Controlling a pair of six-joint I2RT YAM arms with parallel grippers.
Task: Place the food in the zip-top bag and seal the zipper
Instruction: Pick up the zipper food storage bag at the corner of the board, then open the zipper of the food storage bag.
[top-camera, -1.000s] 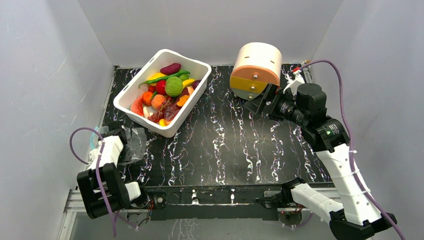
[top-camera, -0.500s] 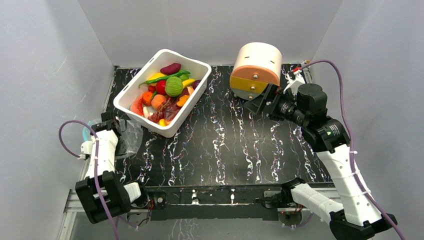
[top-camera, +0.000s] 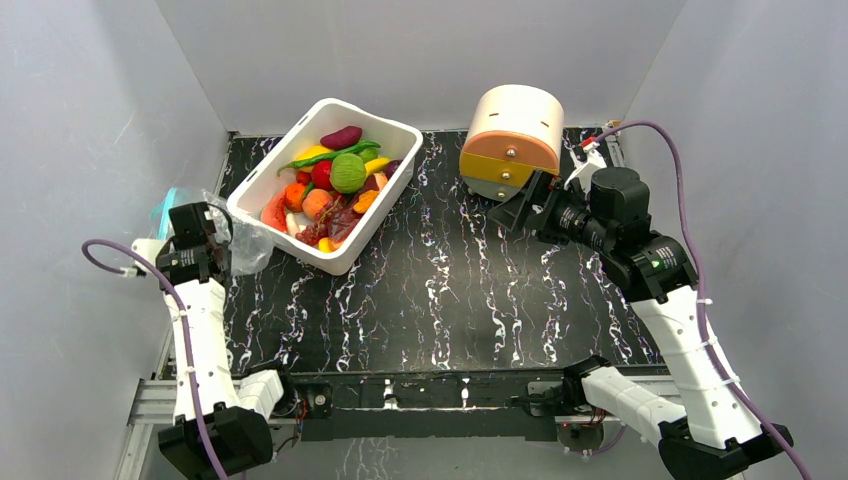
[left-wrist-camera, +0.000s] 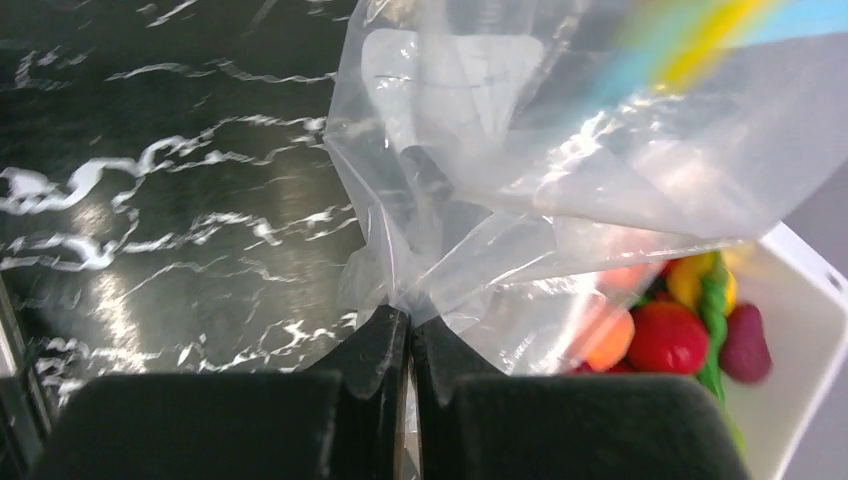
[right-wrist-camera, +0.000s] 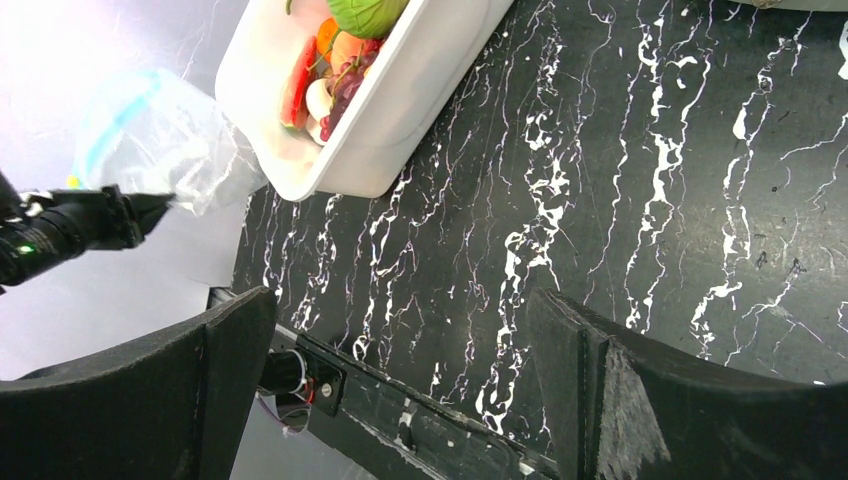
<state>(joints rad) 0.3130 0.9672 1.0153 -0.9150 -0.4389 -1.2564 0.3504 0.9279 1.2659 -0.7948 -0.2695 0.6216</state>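
Some food (left-wrist-camera: 610, 340) shows only blurrily through the clear zip-top bag (left-wrist-camera: 560, 150).

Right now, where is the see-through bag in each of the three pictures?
Top external: the zip-top bag is at the far left, pinched by the left gripper, beside the white bin.
Left wrist: the bag fills the upper right, above the shut gripper.
Right wrist: the bag is at the upper left.
Shared landmark: the white bin, next to the bag in every view.
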